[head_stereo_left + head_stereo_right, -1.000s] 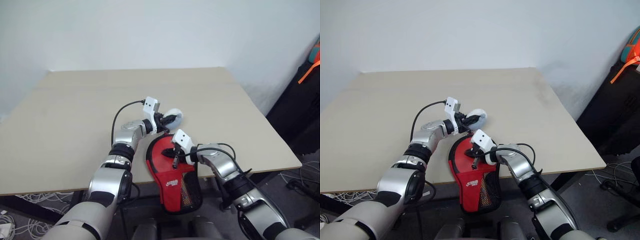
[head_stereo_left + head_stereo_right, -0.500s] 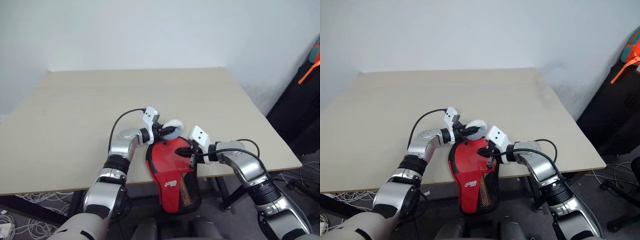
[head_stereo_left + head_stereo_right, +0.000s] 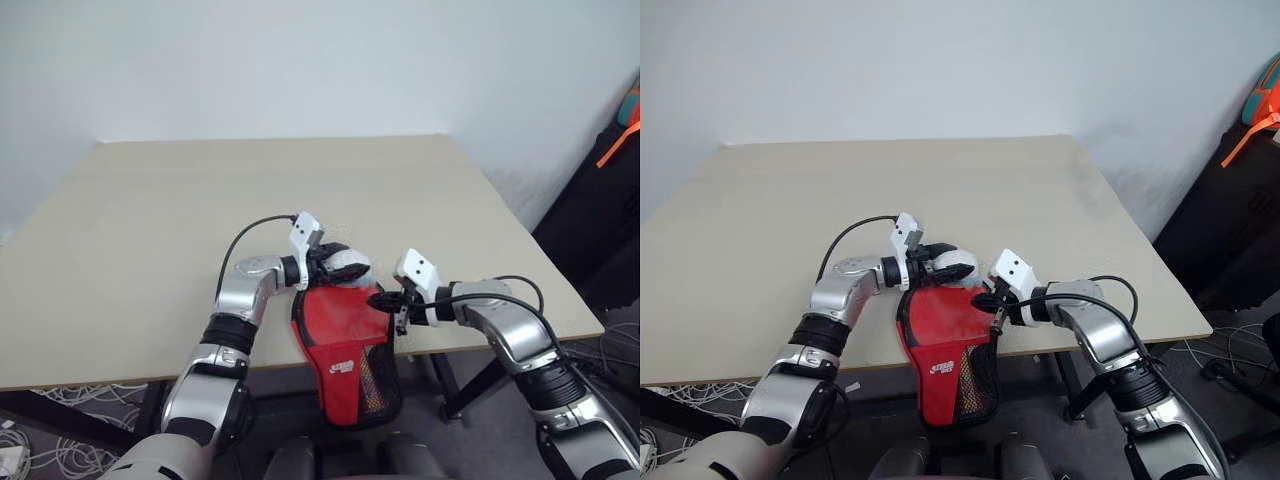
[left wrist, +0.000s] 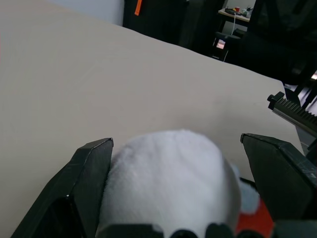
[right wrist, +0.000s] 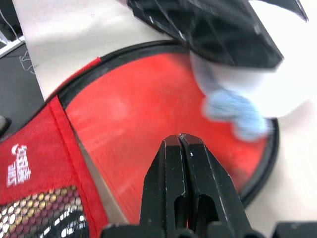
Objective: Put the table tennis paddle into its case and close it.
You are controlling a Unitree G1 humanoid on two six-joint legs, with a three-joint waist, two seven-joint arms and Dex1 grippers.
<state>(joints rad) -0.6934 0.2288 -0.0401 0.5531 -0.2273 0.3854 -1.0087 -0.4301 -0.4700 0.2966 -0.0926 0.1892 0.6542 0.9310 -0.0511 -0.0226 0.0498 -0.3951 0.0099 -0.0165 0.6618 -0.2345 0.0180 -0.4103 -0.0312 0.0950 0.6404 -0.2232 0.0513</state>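
Left hand [image 3: 340, 262]: held just above the near part of the counter, its two black fingers [image 4: 86, 186] spread wide; a soft white lump [image 4: 171, 183] is seen between them, close to one finger and apart from the other.
Right hand [image 3: 385, 298]: black fingers pressed flat together with nothing between them, tips held over the red face of the round part; the hand is pointed toward the left hand, the two near each other but apart.
White lump: rounded and fluffy, with a pale blue patch [image 5: 233, 111] on its lower side; it is seen at the far rim of the red round part, whether resting on it cannot be told.
Case [image 3: 345, 345]: red fabric, its round end lies on the near edge of the counter and its narrow end hangs down past that edge; a small white logo [image 3: 346, 366] and a black mesh pocket [image 3: 376, 385] are seen on the hanging part.
Table tennis paddle [image 5: 153, 124]: a red round face with a black rim is seen at the round end of the case; whether this is paddle rubber or case fabric cannot be told.
Counter [image 3: 200, 200]: pale beige top.
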